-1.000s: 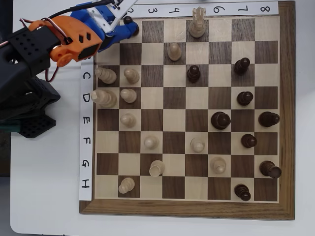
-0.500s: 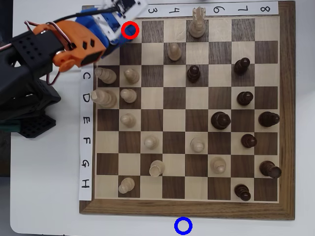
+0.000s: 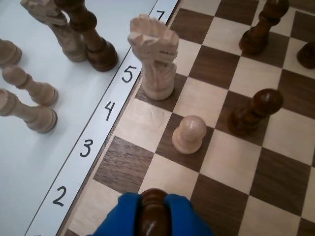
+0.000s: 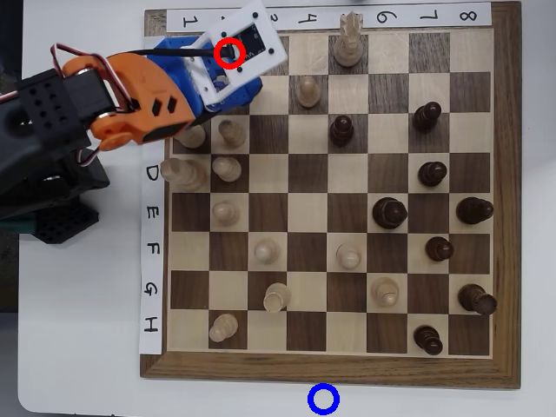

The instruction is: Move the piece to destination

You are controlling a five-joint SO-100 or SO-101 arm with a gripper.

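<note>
In the wrist view the piece [image 3: 153, 222], a dark-brown pawn with a rounded top, sits at the bottom edge between my blue fingers [image 3: 120, 216]. My gripper [image 3: 153, 209] is shut on it, over the board's corner squares near the printed 2 and 3. In the overhead view the gripper [image 4: 228, 80] is at the board's top left. It lies under the white wrist board, which hides the piece there. A red ring [image 4: 229, 52] is drawn over that spot. The destination, a blue ring [image 4: 323, 399], lies off the board's bottom edge on the white table.
A pale knight [image 3: 155, 59], a pale pawn [image 3: 189, 133] and a dark pawn [image 3: 253, 112] stand just ahead of the gripper. Captured pieces [image 3: 34, 93] stand off the board on the white table. Several pale and dark pieces cover the chessboard [image 4: 330, 369].
The arm has swung down and right over the board's top-left corner. The white wrist board now covers the dark pawn that showed beside the fingers a second ago.
</note>
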